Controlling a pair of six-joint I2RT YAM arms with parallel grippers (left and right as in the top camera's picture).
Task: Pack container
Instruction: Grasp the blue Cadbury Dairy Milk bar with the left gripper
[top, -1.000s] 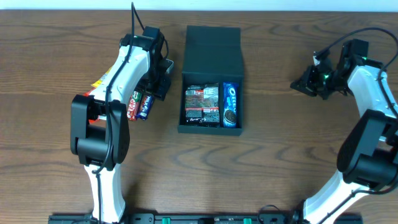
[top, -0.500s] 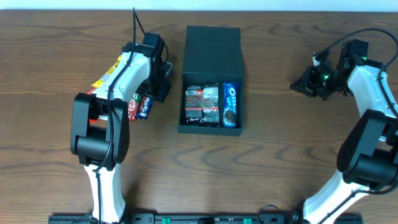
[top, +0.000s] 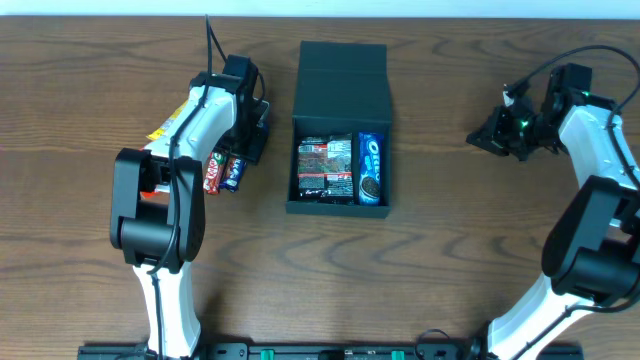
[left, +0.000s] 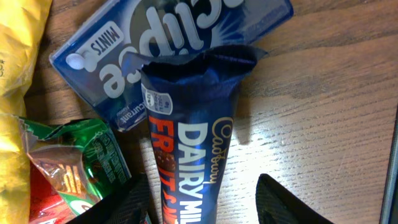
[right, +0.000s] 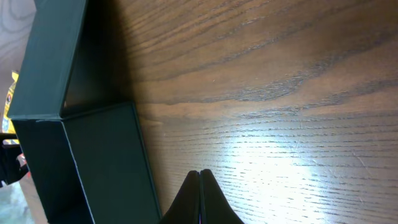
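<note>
The dark teal-black container (top: 294, 205) lies open at the table's middle, its flap lid (top: 342, 75) folded back. Inside are a dark snack packet (top: 325, 166) and a blue Oreo pack (top: 371, 168). My left gripper (top: 243, 150) is open over a snack pile to the left of the container. In the left wrist view its fingers (left: 208, 208) straddle a blue Cadbury Dairy Milk bar (left: 193, 143), whose far end rests on a blue Eclipse mints pack (left: 155, 43). My right gripper (top: 476, 137) is shut and empty, well above bare wood to the right of the container (right: 93, 155).
The pile also holds a red KitKat (top: 213, 172), a yellow packet (top: 168, 125) and a green-and-red packet (left: 81, 162). Bare wood lies in front of the container and between it and the right gripper (right: 200, 199).
My left gripper has shifted slightly left and closer over the snack pile. The right arm and the container have not moved.
</note>
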